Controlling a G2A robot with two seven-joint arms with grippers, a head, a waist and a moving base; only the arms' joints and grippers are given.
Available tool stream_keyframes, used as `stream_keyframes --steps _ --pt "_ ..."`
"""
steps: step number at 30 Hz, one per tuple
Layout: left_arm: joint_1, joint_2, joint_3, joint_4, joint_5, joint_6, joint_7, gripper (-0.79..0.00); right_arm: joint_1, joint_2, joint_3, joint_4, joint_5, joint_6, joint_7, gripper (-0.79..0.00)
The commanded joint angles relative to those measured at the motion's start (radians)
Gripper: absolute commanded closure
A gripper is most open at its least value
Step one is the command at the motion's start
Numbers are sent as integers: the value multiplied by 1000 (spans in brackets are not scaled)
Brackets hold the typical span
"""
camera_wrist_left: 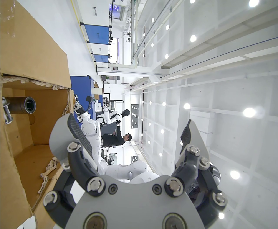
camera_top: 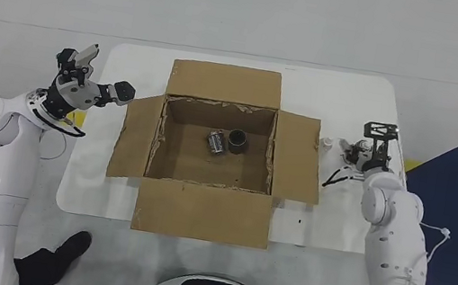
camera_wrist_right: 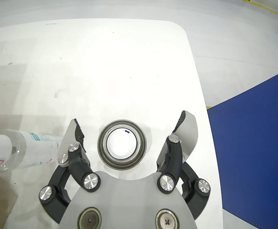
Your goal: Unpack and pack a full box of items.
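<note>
An open cardboard box (camera_top: 224, 84) sits mid-table with a shiny metal cylinder (camera_top: 215, 141) and a dark cylinder (camera_top: 236, 141) on its floor. In the left wrist view the dark cylinder (camera_wrist_left: 21, 105) lies inside the box (camera_wrist_left: 32, 54). My left gripper (camera_top: 80, 60) is raised left of the box, open and empty (camera_wrist_left: 129, 120), facing the room. My right gripper (camera_wrist_right: 130, 118) is open just above the table right of the box (camera_top: 364, 151). A round metal object with a white centre stands between its fingers, untouched. A clear bottle (camera_wrist_right: 26, 149) lies beside one finger.
The white table (camera_top: 133, 63) has its rounded far-right corner and edge (camera_wrist_right: 195, 76) close to the right gripper. The box flaps (camera_top: 202, 213) spread out on all sides. Bare tabletop lies beyond the round metal object.
</note>
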Motion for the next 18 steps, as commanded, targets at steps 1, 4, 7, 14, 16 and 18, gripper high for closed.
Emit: stream_keyframes --steps 1,4,7,14,16,18 --pt "0 0 0 0 0 0 0 -785 -2 2 2 0 -1 -9 -2 0" --pt "0 0 0 0 0 0 0 -785 -19 5 14 -17 5 -26 -14 0" --pt "0 0 0 0 0 0 0 -785 -44 8 28 -51 4 -33 -20 0" --pt "0 0 0 0 0 0 0 -785 -158 18 116 -229 36 -66 -117 0" --pt "0 0 0 0 0 0 0 -785 -211 21 152 -322 66 -96 -152 0" --pt "0 0 0 0 0 0 0 -785 -268 23 189 -424 103 -147 -187 0"
